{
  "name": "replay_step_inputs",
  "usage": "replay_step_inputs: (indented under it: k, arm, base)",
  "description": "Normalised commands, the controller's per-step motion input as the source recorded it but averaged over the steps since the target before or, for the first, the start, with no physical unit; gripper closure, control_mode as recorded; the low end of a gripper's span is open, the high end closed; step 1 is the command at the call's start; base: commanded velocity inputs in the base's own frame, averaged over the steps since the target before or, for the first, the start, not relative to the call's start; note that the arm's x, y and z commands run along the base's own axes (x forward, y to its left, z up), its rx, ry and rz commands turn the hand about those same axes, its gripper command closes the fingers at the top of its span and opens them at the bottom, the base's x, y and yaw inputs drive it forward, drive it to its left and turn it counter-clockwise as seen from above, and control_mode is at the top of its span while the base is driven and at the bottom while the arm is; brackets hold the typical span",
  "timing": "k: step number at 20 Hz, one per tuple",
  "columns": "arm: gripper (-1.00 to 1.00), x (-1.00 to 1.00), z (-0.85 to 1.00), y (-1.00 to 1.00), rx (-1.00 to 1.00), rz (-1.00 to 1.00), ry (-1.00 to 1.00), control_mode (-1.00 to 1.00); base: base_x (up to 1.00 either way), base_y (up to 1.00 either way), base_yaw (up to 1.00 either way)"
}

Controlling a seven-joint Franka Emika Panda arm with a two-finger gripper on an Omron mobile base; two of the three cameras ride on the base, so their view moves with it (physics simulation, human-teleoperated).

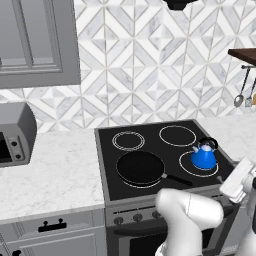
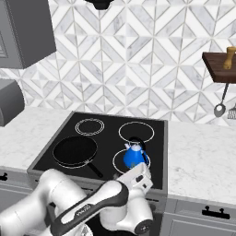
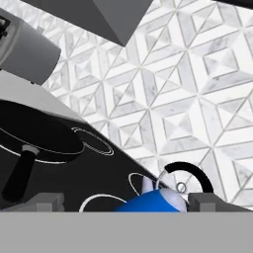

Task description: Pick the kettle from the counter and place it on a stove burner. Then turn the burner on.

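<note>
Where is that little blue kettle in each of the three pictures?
Left base view: kettle right of centre, on the front right burner ring.
Right base view: kettle centre, just beyond the white arm.
Hand view: kettle bottom centre.
Shared landmark: the black frying pan.

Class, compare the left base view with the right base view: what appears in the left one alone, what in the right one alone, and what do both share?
Left base view alone: the stove's control knobs on its front panel, below the cooktop.

Right base view alone: a tan bottle-shaped item standing on the dark wooden shelf.

Shared: the blue kettle sitting inside the front right stove burner ring, the black frying pan on the front left ring, the white marble counter, and hanging utensils.
</note>
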Motion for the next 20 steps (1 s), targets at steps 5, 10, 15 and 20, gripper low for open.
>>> replay_step_inputs:
  k: [5,10,15,20]
  arm:
    - [-1.0,-0.48,-0.58,0.09,0.0,0.0,0.0,-1.0]
    - [-1.0,-0.44,-0.7,0.19,0.0,0.0,0.0,-1.0]
    - [-1.0,0.03,-0.31,0.05,0.0,0.0,-0.02,-1.0]
    - [-1.0,0.48,0.02,-0.15,0.06,0.0,0.02,-1.0]
  base:
    - [0.0,0.0,0.0]
    - [0.0,0.0,0.0]
    - [0.0,0.0,0.0]
    - [0.0,0.0,0.0]
